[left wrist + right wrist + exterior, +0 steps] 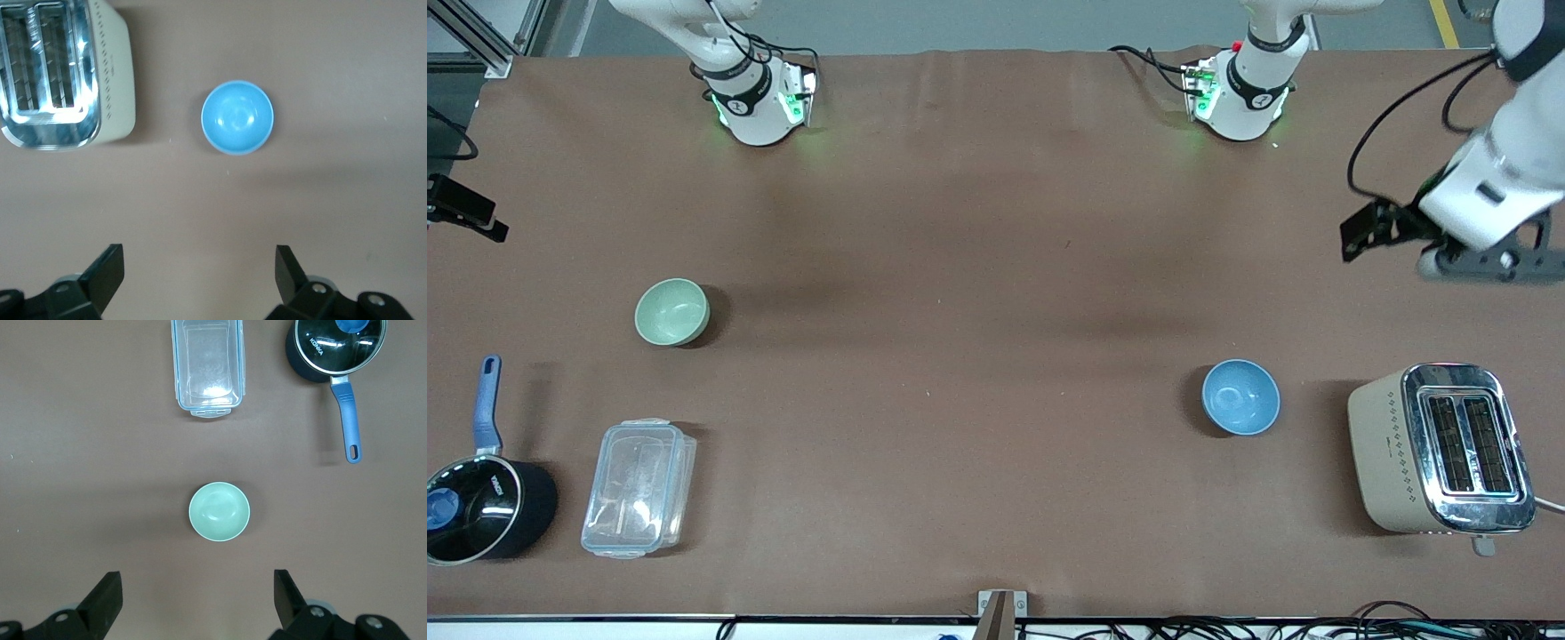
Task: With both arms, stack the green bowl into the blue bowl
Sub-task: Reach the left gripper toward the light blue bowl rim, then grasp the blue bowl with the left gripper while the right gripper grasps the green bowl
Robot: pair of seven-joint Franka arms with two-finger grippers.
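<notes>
Front view: nothing is gripped yet, so I judge this to be early on, with the left arm already on its reach. The small pale mint-green matte bowl [672,311] sits upright on the brown table toward the right arm's end. The small medium-blue bowl with a lighter inside [1240,396] sits well apart toward the left arm's end, with the beige two-slot toaster [1440,449] beside it at about four o'clock. From the green bowl, a clear plastic lidded container [639,487] lies at six o'clock, and a black saucepan with a blue handle [482,493] at about seven.

The left gripper [200,270] hangs high over the table above the blue bowl, fingers spread wide, holding nothing. The right gripper [198,590] hangs the same way over the green bowl, also wide open and empty.

Next, I reckon, the right gripper must drop to the green bowl's rim and pinch it.
</notes>
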